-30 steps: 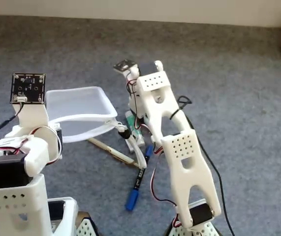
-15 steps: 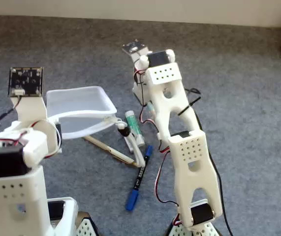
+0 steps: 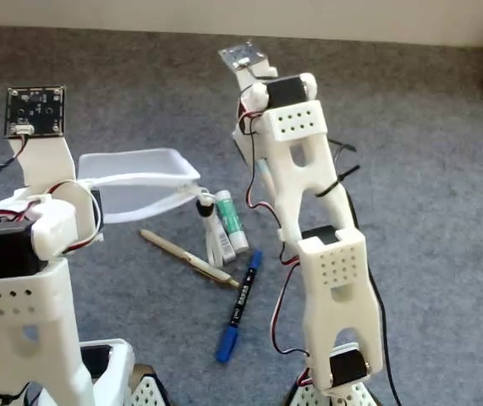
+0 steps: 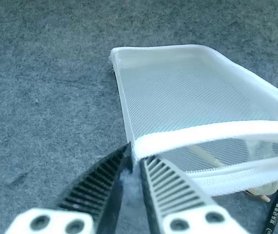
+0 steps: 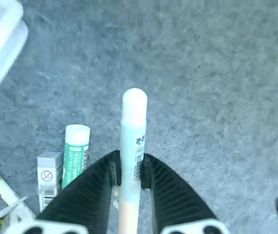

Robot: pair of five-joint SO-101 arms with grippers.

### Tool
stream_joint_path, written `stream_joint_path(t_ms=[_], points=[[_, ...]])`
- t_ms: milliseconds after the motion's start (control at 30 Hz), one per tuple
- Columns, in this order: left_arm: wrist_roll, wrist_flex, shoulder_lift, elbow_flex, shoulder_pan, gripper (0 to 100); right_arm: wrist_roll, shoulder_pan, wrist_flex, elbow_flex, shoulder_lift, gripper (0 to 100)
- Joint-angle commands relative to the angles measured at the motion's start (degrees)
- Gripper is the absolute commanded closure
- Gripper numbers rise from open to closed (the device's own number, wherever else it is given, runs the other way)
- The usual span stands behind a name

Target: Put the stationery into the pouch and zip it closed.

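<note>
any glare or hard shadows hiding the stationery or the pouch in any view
High view: even light, no hard shadows around the blue marker and pencil. Left wrist view: the pouch rim is bright but not washed out, mesh see-through, left gripper dark against it. Right wrist view: no glare on the pen in the right gripper.

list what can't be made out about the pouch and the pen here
Right wrist view: the pen held in the right hand runs off the picture's edge, so its tip is unknown.
High view: the right arm hides that hand.
High view: the left arm covers where the left hand pinches the pouch.
Left wrist view: the pouch's far end is cut off by the edge; zip state unclear.
</note>
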Motion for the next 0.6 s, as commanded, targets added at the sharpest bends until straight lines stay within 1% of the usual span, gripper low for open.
stream_joint_path(t_ms=[0, 133, 333, 567], points=[[1.49, 1.76, 2.07, -5.58, 1.1, 99, -1.32, 0.66, 1.1, -2.24, -7.78, 99.2], [1.49, 2.55, 7.87, -8.66, 1.1, 99, -4.4, 0.66, 1.1, -2.15, -11.21, 99.2], [1.49, 2.64, 13.67, -11.82, 1.01, 99, -5.98, 0.4, 1.1, -2.07, -16.48, 99.2], [2.73, 6.42, 20.0, -20.0, 1.1, 99, -5.98, -1.71, 1.01, 7.78, -26.59, 99.2]])
